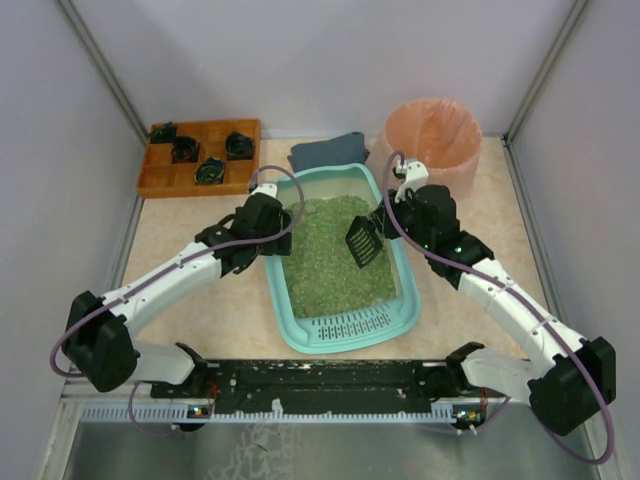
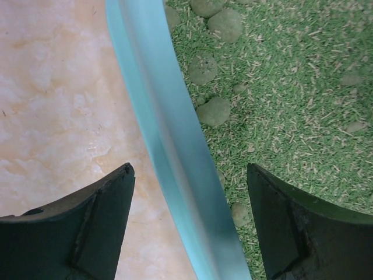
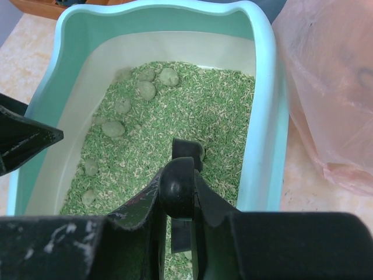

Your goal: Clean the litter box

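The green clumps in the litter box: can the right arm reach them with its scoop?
Probably yes. The right arm's fingers grip the black scoop over the open litter box, and nothing covers the clumps.

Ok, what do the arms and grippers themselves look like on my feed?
The left arm and right arm have white link shells, black joint housings and a purple cable looping along each. The left gripper and right gripper are black with broad wedge-shaped fingers; the right one's body shows pale scuffs.
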`<state>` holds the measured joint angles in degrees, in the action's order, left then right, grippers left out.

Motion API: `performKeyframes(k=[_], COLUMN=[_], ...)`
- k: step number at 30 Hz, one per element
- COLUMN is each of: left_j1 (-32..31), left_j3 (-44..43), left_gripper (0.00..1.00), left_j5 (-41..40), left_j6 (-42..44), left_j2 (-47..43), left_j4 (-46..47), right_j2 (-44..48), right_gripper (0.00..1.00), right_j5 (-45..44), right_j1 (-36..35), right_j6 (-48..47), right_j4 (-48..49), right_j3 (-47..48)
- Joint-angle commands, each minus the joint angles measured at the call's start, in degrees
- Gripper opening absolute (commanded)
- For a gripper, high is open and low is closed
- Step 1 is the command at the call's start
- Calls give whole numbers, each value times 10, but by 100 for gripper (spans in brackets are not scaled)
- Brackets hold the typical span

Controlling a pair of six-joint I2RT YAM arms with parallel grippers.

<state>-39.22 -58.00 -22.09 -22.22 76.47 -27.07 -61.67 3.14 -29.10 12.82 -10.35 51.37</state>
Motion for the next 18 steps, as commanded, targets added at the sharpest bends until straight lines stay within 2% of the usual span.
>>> performKeyframes(k=[1,9,18], left_j1=[21,104,166], left_j3=[-2,67,105], left_gripper=[81,62,59], left_j5=[0,46,47], left_j6=[5,-18,-21], left_j2=[24,-7,-58], left_j4=[-10,-29,-69], right_j2=[12,9,-22], right_gripper=[0,0,0], right_j5=[1,5,41], right_j1=[-4,-4,-4], right_j6=[12,16,27], right_j4=[30,31,49], right_j3=[-2,-3,11])
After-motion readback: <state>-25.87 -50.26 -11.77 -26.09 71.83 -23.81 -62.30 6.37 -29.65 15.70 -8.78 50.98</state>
